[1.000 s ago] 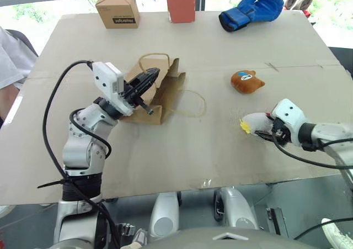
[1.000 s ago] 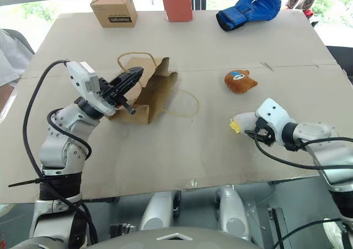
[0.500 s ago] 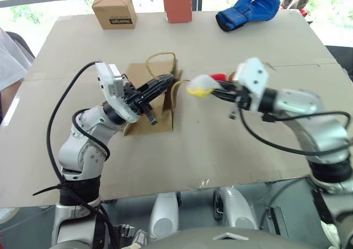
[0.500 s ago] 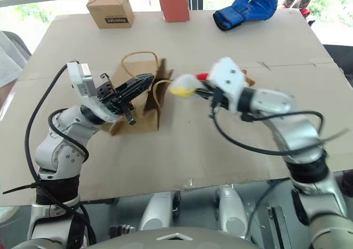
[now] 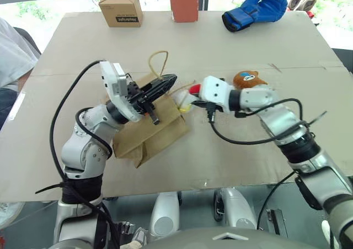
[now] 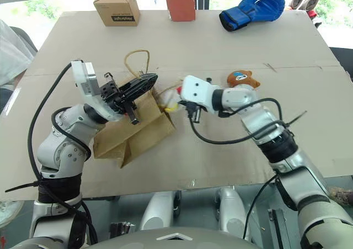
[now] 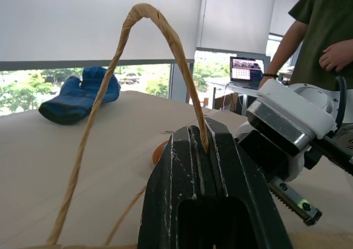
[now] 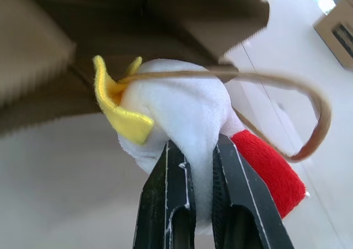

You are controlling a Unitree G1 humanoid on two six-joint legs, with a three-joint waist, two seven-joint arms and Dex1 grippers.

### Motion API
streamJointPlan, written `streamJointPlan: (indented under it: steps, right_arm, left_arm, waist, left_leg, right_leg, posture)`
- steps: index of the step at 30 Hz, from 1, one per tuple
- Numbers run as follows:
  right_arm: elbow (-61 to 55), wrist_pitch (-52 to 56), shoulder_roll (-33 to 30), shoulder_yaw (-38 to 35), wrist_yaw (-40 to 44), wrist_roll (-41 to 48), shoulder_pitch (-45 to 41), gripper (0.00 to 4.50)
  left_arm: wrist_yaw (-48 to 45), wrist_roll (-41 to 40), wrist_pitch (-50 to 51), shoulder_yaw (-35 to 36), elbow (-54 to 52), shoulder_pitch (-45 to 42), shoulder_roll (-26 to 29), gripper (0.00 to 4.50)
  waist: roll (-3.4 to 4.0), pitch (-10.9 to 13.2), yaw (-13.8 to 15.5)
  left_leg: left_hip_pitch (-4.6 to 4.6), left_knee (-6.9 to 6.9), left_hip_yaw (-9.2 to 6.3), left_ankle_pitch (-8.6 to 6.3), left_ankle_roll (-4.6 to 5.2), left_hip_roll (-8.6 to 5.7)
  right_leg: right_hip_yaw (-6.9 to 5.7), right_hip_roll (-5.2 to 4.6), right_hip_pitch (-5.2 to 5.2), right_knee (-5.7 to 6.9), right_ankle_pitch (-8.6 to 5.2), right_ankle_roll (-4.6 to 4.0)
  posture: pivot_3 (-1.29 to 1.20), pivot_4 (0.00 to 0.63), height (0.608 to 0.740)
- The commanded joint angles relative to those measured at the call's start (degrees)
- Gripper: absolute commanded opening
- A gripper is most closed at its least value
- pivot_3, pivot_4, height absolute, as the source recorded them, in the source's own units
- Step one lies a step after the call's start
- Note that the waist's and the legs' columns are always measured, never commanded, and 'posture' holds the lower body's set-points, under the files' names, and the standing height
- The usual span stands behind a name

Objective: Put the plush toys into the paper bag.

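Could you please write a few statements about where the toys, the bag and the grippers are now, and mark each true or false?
1. The right gripper is shut on the white plush toy. True.
2. The brown bear toy is inside the paper bag. False: it lies on the table beside the right arm.
3. The left gripper pinches a bag handle. True.
4. The blue boxing glove lies beside the bag. False: it is at the table's far edge.

Cardboard box (image 5: 118,8), far edge of the table: a black label with pale lettering is carried on its front face; the wording is too small to be read. Laptop screen (image 7: 246,69), background: a grid of tiles is displayed, illegible. No other text is found.
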Motion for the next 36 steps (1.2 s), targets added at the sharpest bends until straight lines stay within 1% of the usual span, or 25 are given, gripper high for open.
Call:
streamJointPlan:
  steps: [1, 3, 6, 8, 10, 13, 15, 17, 19, 22, 24, 28, 30, 33, 36]
  right_arm:
    - [-10.7, 5.9, -1.1, -3.4, 0.1, 3.9, 3.7, 0.03]
    - [-13.9, 8.7, -1.4, -4.6, -1.1, 4.7, 5.4, 0.03]
    - [-22.0, 16.0, -1.6, -9.2, -4.7, 7.7, 10.2, 0.03]
    - [-25.7, 19.3, -1.5, -10.9, -6.4, 9.0, 12.2, 0.03]
    - [-29.5, 22.3, -1.5, -12.6, -8.2, 10.4, 14.5, 0.03]
    - [-34.7, 26.8, -1.5, -16.6, -10.2, 14.1, 16.9, 0.03]
    - [-37.4, 29.5, -2.7, -20.8, -10.7, 16.9, 18.7, 0.03]
    - [-39.1, 32.1, -4.8, -24.6, -11.0, 18.8, 20.5, 0.03]
    - [-40.0, 33.8, -7.3, -26.4, -11.1, 19.8, 21.9, 0.03]
    - [-39.6, 34.0, -17.2, -26.6, -8.2, 17.5, 27.4, 0.03]
    - [-39.8, 33.5, -19.6, -26.9, -7.4, 18.7, 29.2, 0.03]
    - [-36.5, 30.3, -14.9, -32.0, -9.2, 23.1, 23.7, 0.03]
    - [-34.7, 29.0, -12.3, -33.0, -10.5, 24.8, 19.1, 0.03]
    - [-27.5, 23.2, -7.2, -28.9, -13.5, 21.8, 8.5, 0.03]
    - [-20.7, 16.7, -5.4, -21.5, -13.8, 15.3, 3.8, 0.03]
  left_arm:
    - [-2.8, -0.2, -1.9, 1.4, 2.4, -6.5, 1.5, 0.0]
    - [-4.2, -0.1, -2.1, 1.1, 4.7, -9.3, 1.8, 0.0]
    - [-10.5, 0.7, -2.9, -1.5, 12.0, -17.8, 1.9, 0.0]
    - [-14.5, 0.8, -2.8, -2.7, 15.3, -20.7, 2.0, 0.0]
    - [-19.1, 1.6, -2.5, -4.1, 18.2, -22.1, 3.0, 0.0]
    - [-24.2, 4.9, -4.0, -6.0, 22.0, -21.5, 5.4, 0.0]
    - [-26.8, 7.3, -6.8, -6.5, 24.5, -20.2, 6.8, 0.0]
    - [-28.6, 9.9, -10.2, -6.9, 26.4, -19.0, 7.9, 0.0]
    - [-29.6, 11.3, -12.4, -6.8, 27.3, -18.5, 8.3, 0.0]
    - [-27.4, 11.5, -13.1, -5.5, 25.9, -18.1, 7.6, 0.0]
    - [-27.1, 11.0, -14.9, -4.7, 25.3, -17.7, 6.8, 0.0]
    - [-29.4, 11.0, -17.0, -4.7, 23.3, -16.8, 7.8, 0.0]
    - [-30.0, 10.8, -17.6, -4.5, 22.8, -16.8, 7.9, 0.0]
    - [-30.6, 9.6, -17.0, -4.5, 19.2, -15.4, 8.0, 0.0]
    - [-28.5, 8.5, -15.2, -3.9, 16.8, -14.8, 7.2, 0.0]
  waist:
    - [0.0, 0.0, -0.1]
    - [0.01, 0.0, -0.2]
    - [0.0, 0.0, 0.1]
    - [-0.01, 0.0, 0.1]
    - [-0.01, 0.0, -0.1]
    - [0.0, 0.0, -0.4]
    - [0.01, 0.0, -0.4]
    - [0.01, 0.0, -0.3]
    - [0.01, 0.0, -0.1]
    - [0.0, 0.0, 0.4]
    - [-0.03, 0.0, 0.2]
    - [-0.02, 0.1, -0.6]
    - [-0.01, 0.1, -0.6]
    - [0.01, 0.1, -0.7]
    - [0.01, 0.1, -0.5]
  left_leg:
    - [0.01, 0.0, -0.01, 0.0, 0.0, 0.0]
    - [0.05, 0.01, -0.02, 0.01, -0.01, 0.01]
    - [0.05, 0.02, -0.02, 0.01, -0.01, 0.01]
    - [0.02, 0.05, -0.05, 0.01, -0.01, 0.01]
    - [0.0, 0.05, -0.01, 0.0, 0.0, 0.0]
    - [0.02, 0.01, 0.0, 0.0, 0.0, 0.0]
    - [0.02, -0.01, -0.01, 0.0, 0.01, 0.02]
    - [0.03, -0.02, -0.02, 0.0, 0.0, 0.03]
    - [0.01, -0.01, -0.02, 0.0, 0.0, 0.03]
    - [-0.04, 0.01, -0.01, 0.0, 0.0, 0.0]
    - [-0.08, 0.02, 0.01, -0.01, 0.01, -0.04]
    - [-0.01, 0.04, 0.02, -0.01, 0.01, 0.01]
    - [0.02, 0.04, 0.0, 0.0, 0.01, 0.02]
    - [0.02, 0.03, -0.01, 0.0, 0.01, 0.02]
    - [0.02, 0.01, 0.01, 0.0, 0.01, 0.02]
  right_leg:
    - [0.0, 0.01, -0.01, 0.03, -0.02, 0.03]
    - [-0.01, 0.03, -0.01, 0.07, -0.08, 0.07]
    - [0.0, 0.03, -0.01, 0.09, -0.12, 0.15]
    - [-0.05, 0.03, 0.0, 0.06, -0.13, 0.15]
    - [-0.03, 0.01, 0.03, -0.01, -0.11, 0.16]
    - [-0.02, 0.0, 0.02, 0.0, -0.11, 0.16]
    - [-0.02, 0.03, -0.02, 0.03, -0.12, 0.15]
    - [-0.02, 0.03, -0.02, 0.04, -0.14, 0.13]
    - [-0.03, 0.01, -0.02, 0.01, -0.14, 0.12]
    - [-0.03, -0.06, 0.0, -0.06, -0.16, 0.13]
    - [-0.03, -0.11, 0.01, -0.17, -0.15, 0.13]
    - [0.01, -0.05, -0.01, -0.09, -0.15, 0.15]
    - [0.01, -0.03, -0.02, -0.02, -0.15, 0.15]
    - [0.02, 0.0, -0.02, 0.0, -0.15, 0.16]
    - [0.02, 0.0, -0.02, -0.01, -0.15, 0.15]
  posture:
    - [0.0, 0.15, 0.714]
    - [0.0, 0.15, 0.714]
    - [0.0, 0.15, 0.714]
    - [0.0, 0.15, 0.714]
    - [0.0, 0.15, 0.714]
    - [0.0, 0.15, 0.714]
    - [0.0, 0.15, 0.714]
    - [0.0, 0.15, 0.714]
    - [0.0, 0.15, 0.714]
    - [0.0, 0.15, 0.714]
    - [0.0, 0.15, 0.714]
    - [0.0, 0.15, 0.714]
    - [0.0, 0.15, 0.714]
    - [0.0, 0.15, 0.714]
    - [0.0, 0.15, 0.714]
